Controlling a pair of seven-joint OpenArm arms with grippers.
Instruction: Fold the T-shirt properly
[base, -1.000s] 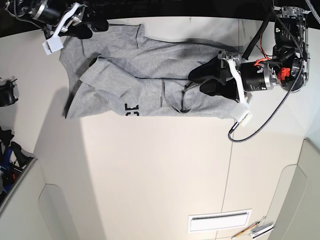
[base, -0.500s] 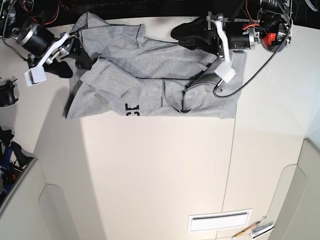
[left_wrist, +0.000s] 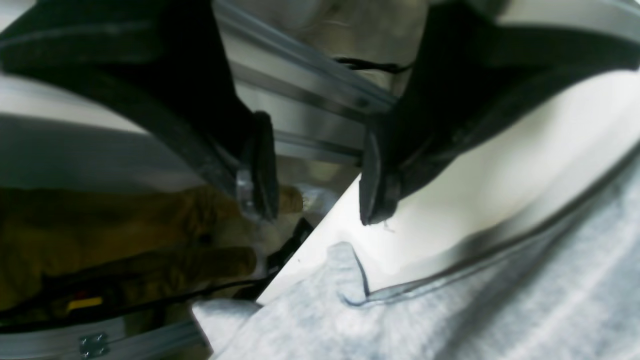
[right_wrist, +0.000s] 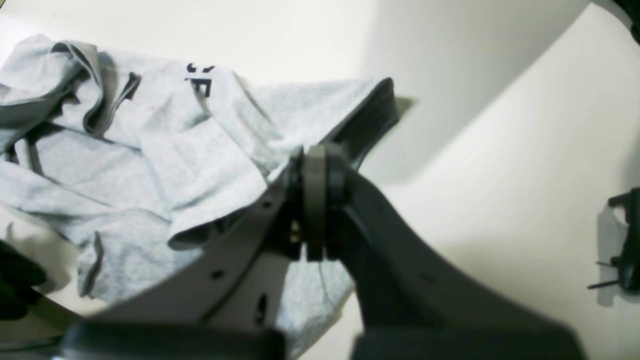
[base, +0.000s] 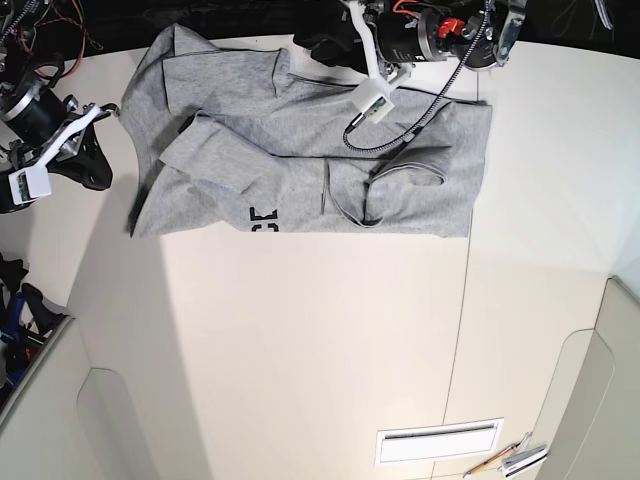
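Observation:
The grey T-shirt (base: 290, 130) lies crumpled across the far part of the white table (base: 300, 340), with black lettering (base: 263, 220) showing at its near edge. My left gripper (base: 315, 48) hovers at the far table edge over the shirt's hem (left_wrist: 450, 310). In the left wrist view this gripper (left_wrist: 317, 175) is open with nothing between its fingers. My right gripper (base: 90, 165) sits just left of the shirt, apart from it. In the right wrist view that gripper (right_wrist: 312, 200) is shut on nothing, with the T-shirt (right_wrist: 165, 165) and its lettering (right_wrist: 200, 80) behind it.
A cable (base: 400, 110) from the left arm trails over the shirt. Beyond the far edge are an aluminium frame (left_wrist: 310, 65) and yellow material (left_wrist: 100, 240). A black fixture (right_wrist: 625, 240) stands left of the right arm. A vent slot (base: 438, 441) and small tools (base: 510, 458) lie at the near right.
The left arm swung from the shirt's right side up and leftward to the far edge. The right arm dropped from the far left corner to beside the shirt. The shirt's right side now lies flatter.

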